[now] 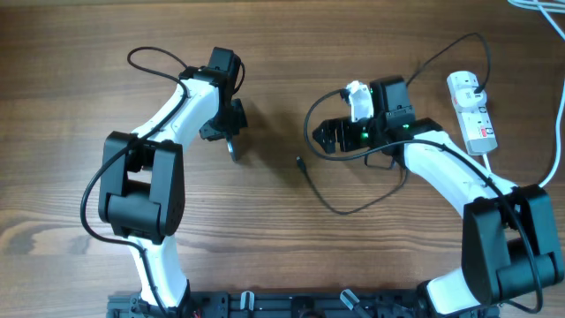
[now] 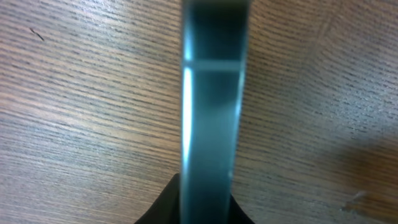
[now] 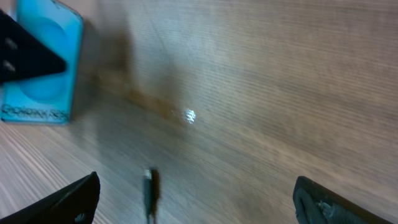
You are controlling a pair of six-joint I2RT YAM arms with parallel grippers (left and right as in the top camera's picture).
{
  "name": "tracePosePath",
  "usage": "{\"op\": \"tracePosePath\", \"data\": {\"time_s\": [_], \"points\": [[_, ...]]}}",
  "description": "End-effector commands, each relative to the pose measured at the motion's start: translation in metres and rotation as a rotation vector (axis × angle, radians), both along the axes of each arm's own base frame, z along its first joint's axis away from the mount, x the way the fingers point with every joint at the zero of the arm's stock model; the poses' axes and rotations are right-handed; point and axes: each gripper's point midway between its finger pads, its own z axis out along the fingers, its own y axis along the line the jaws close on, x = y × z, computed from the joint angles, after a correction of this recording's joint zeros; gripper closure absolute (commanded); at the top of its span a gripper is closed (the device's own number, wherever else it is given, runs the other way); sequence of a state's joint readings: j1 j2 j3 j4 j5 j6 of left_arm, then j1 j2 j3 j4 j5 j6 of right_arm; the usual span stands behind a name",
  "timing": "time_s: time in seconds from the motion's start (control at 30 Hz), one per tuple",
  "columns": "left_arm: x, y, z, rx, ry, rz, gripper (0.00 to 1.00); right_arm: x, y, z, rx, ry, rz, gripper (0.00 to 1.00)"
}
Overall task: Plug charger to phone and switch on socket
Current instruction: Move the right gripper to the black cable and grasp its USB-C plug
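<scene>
From overhead the phone (image 1: 233,147) is only a thin grey sliver under the left tool (image 1: 228,132), its screen out of sight. The left wrist view shows the phone (image 2: 211,112) edge-on as a blurred teal band. The tool's black fingers (image 2: 186,208) are cut off at the bottom edge and clamped on the phone's lower end. Only the right wrist view shows the phone (image 3: 40,81) face-on, top left and partly cropped, with a dark finger of the left tool across it. There the right tool (image 3: 199,205) has its fingers wide apart and holds nothing. The charger (image 3: 149,186) lies blurred on the desk (image 3: 267,81) between them. Overhead, the charger's tip (image 1: 300,162) rests near the right tool (image 1: 320,135), well apart from the socket (image 1: 472,110), whose switches are too small to read.
</scene>
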State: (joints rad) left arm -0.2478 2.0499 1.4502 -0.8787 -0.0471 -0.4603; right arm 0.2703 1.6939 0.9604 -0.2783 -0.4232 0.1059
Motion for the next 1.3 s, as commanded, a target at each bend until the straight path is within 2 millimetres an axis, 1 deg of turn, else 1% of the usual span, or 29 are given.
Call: {"op": "tracePosePath", "data": {"time_s": [0.0,0.03,0.07,0.1,0.13,0.17,0.2,0.27,0.3,0.37,0.43,0.53,0.57,0.6,0.67,0.73,0.8,0.87,0.97,1.07,1.17,1.27], "points": [[-0.004,0.004,-0.009,-0.011,0.026,0.108,0.86,-0.004,-0.001,-0.004,-0.105,-0.060,0.085,0.00],[-0.004,0.007,-0.009,-0.016,0.027,0.126,0.86,-0.006,0.008,-0.001,-0.091,-0.085,0.132,0.00],[-0.003,0.009,-0.009,-0.017,0.027,0.144,0.87,-0.003,0.012,0.002,-0.068,-0.087,0.112,0.00],[-0.003,0.011,-0.009,-0.024,0.028,0.156,0.94,-0.004,0.013,0.002,-0.057,-0.078,0.105,0.01],[-0.003,0.010,-0.009,-0.037,0.032,0.159,0.96,-0.006,0.016,0.003,-0.040,-0.076,0.127,0.04],[-0.003,0.008,-0.009,-0.064,0.036,0.164,0.96,-0.010,0.018,0.002,-0.039,-0.073,0.156,0.20],[-0.002,0.005,-0.009,-0.097,0.040,0.168,0.96,-0.015,0.019,-0.001,-0.058,-0.066,0.180,0.26],[0.000,0.002,-0.008,-0.154,0.045,0.178,0.96,-0.033,0.028,-0.009,-0.122,-0.068,0.286,0.44],[0.000,0.002,-0.008,-0.163,0.047,0.181,0.96,-0.036,0.029,-0.012,-0.157,-0.064,0.293,0.48],[0.000,0.004,-0.008,-0.167,0.050,0.189,0.96,-0.047,0.039,-0.022,-0.253,-0.073,0.328,0.49],[-0.002,0.004,-0.008,-0.171,0.059,0.189,0.96,-0.053,0.050,-0.030,-0.347,-0.103,0.353,0.49],[-0.002,0.004,-0.008,-0.171,0.061,0.187,0.96,-0.064,0.062,-0.037,-0.362,-0.098,0.394,0.49],[-0.002,0.004,-0.008,-0.171,0.061,0.187,0.96,-0.068,0.065,-0.044,-0.370,-0.087,0.410,0.49],[-0.002,0.004,-0.008,-0.171,0.061,0.187,0.96,-0.067,0.065,-0.051,-0.387,-0.080,0.403,0.49],[-0.004,0.004,-0.008,-0.169,0.066,0.187,0.96,-0.057,0.058,-0.067,-0.448,-0.087,0.360,0.49],[-0.005,0.004,-0.008,-0.168,0.071,0.187,0.96,-0.054,0.059,-0.074,-0.451,-0.083,0.338,0.50],[-0.005,0.004,-0.008,-0.168,0.071,0.187,0.96,-0.056,0.058,-0.075,-0.449,-0.065,0.328,0.56],[-0.005,0.004,-0.008,-0.168,0.071,0.187,0.96,-0.059,0.054,-0.077,-0.464,-0.051,0.327,0.68],[-0.005,0.004,-0.008,-0.168,0.071,0.187,0.96,-0.060,0.053,-0.077,-0.464,-0.047,0.327,0.77],[-0.005,0.004,-0.008,-0.168,0.071,0.187,0.96,-0.059,0.054,-0.077,-0.463,-0.048,0.326,0.83],[-0.005,0.004,-0.008,-0.168,0.071,0.187,0.96,-0.058,0.056,-0.076,-0.448,-0.051,0.316,0.96],[-0.005,0.004,-0.008,-0.168,0.070,0.187,0.96,-0.056,0.057,-0.076,-0.444,-0.057,0.314,0.96]]}}
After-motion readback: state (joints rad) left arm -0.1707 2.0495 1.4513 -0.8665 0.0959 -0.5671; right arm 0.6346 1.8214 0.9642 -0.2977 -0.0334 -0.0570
